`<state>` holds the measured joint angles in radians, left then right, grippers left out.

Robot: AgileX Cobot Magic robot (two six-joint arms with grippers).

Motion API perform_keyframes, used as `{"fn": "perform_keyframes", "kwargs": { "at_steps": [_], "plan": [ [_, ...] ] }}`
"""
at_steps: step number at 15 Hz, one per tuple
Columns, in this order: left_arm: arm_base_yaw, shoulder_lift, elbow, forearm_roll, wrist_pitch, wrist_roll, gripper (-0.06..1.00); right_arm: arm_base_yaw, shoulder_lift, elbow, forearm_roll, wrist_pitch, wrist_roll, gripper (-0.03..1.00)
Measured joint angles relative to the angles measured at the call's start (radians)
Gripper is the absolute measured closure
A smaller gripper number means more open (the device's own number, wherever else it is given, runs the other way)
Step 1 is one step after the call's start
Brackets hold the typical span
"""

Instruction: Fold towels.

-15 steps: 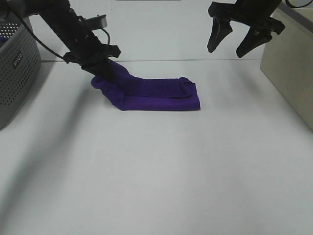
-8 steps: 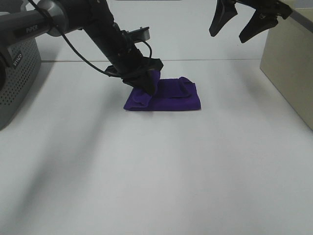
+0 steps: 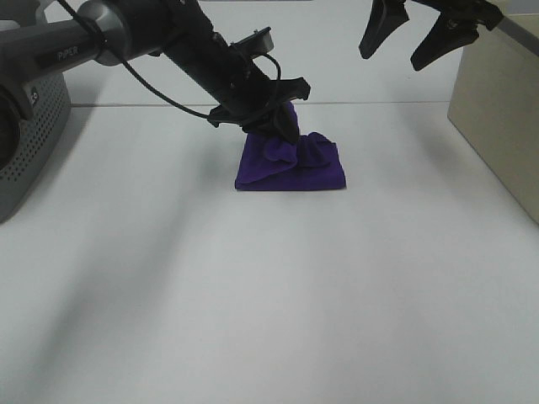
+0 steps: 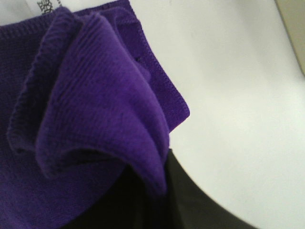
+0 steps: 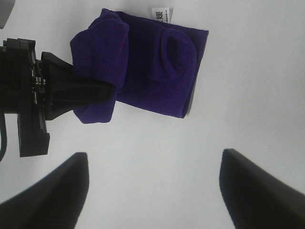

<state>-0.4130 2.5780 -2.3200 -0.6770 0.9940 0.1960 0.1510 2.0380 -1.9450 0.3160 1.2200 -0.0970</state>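
Purple towel (image 3: 313, 172) at the back middle of the table (image 3: 269, 303) is being held up by one edge in the closed left gripper (image 3: 282, 133), the right gripper (image 3: 411, 44) is being held wide open above, and a slipping edge could spoil the fold.

Exterior high: looks down across the counter (image 3: 269, 295), well back from the towel (image 3: 316, 172). Left wrist: tight against the towel. Right wrist: above it, facing down. All share the towel.
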Motion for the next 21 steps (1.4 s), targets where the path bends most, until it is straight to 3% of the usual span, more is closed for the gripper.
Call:
{"fn": "perform_keyframes", "kwargs": {
  "at_steps": [3, 4, 6, 8, 12, 15, 18, 21],
  "plan": [
    [-0.017, 0.002, 0.0, -0.016, -0.082, -0.002, 0.86, 0.0, 0.0, 0.0, 0.002, 0.0, 0.0, 0.22],
    [-0.019, 0.002, 0.0, -0.019, -0.098, -0.002, 0.78, 0.0, 0.0, 0.0, 0.003, 0.0, 0.0, 0.22],
    [-0.026, 0.002, 0.0, -0.066, -0.147, -0.002, 0.46, 0.0, 0.0, 0.0, 0.022, 0.0, 0.0, 0.22],
    [-0.043, 0.002, 0.0, -0.138, -0.169, 0.04, 0.29, 0.0, -0.005, 0.0, 0.046, 0.0, 0.0, 0.22],
    [-0.037, 0.0, 0.0, -0.154, -0.139, 0.123, 0.24, 0.0, -0.068, 0.0, 0.047, 0.0, 0.0, 0.22],
    [0.029, -0.041, 0.0, -0.044, -0.047, 0.102, 0.23, 0.0, -0.073, 0.0, 0.043, 0.0, 0.0, 0.22],
    [0.106, -0.134, 0.0, 0.178, 0.056, -0.033, 0.18, 0.0, -0.074, 0.0, -0.011, 0.0, 0.014, 0.21],
    [0.13, -0.209, 0.0, 0.413, 0.179, -0.133, 0.18, 0.0, -0.097, 0.0, -0.115, 0.001, 0.083, 0.18]
  ]
}}
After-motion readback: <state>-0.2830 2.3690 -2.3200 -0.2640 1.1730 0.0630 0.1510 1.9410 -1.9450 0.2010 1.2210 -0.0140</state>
